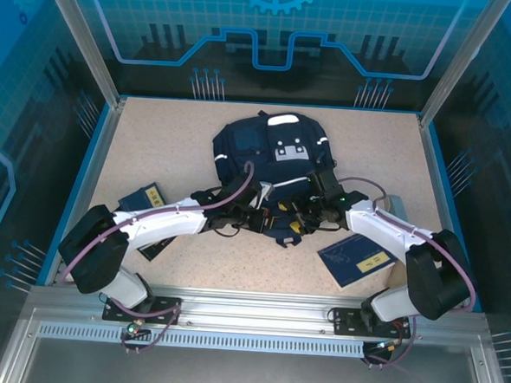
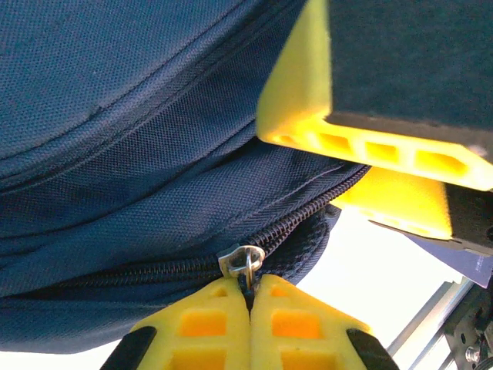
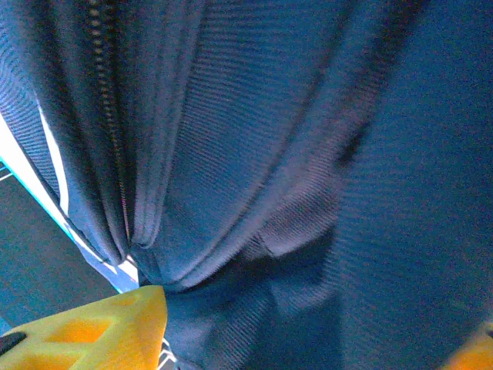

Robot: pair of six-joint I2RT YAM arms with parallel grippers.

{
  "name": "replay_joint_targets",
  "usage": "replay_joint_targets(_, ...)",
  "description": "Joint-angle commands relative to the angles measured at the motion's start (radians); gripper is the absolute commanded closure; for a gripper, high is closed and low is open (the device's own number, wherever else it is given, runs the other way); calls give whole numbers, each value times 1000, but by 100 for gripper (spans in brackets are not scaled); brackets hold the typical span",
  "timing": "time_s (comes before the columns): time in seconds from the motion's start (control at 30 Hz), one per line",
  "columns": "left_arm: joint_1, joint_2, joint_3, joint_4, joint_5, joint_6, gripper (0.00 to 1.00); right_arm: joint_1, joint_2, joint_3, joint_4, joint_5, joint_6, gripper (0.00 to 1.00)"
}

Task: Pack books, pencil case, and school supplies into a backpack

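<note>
my left hand [image 2: 250, 287] is clenched on the zipper pull [image 2: 242, 260] of the backpack [image 1: 271, 145] on the desk [image 1: 154, 142] — i'd draw it along the teeth [image 2: 308, 213], not upward. my right hand [image 3: 308, 327] straddles a fold of it — gripping or not, i cannot tell; it should hold that taut.

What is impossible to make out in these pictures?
Top view: the left arm hides part of the left book.
Top view: the title on the right book is too small to read.
Left wrist view: the left gripper covers most of the zipper pull.
Right wrist view: the bottom edge cuts off the right gripper; whether it grips the backpack is unclear.
</note>
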Motion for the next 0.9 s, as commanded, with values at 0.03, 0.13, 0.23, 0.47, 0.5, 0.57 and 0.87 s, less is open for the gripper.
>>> replay_joint_targets(0.03,-12,-11,77,32,10,12,100,-3,21,45,-37,9,-28,46)
replay_joint_targets(0.13,-10,-17,89,-10,-9,48,100,-4,8,32,-77,61,-29,63)
replay_joint_targets(0.23,-9,-31,89,-56,-32,103,100,-4,-14,32,-129,125,-39,76)
replay_joint_targets(0.47,21,-84,48,-207,-117,218,100,-6,-57,69,-272,246,-92,88)
replay_joint_targets(0.5,31,-93,40,-223,-126,229,100,-6,-63,72,-282,261,-97,89)
replay_joint_targets(0.57,56,-114,22,-241,-135,251,100,-7,-70,76,-302,278,-96,89)
replay_joint_targets(0.87,201,-145,1,-281,-200,261,100,-8,-52,97,-332,310,-85,89)
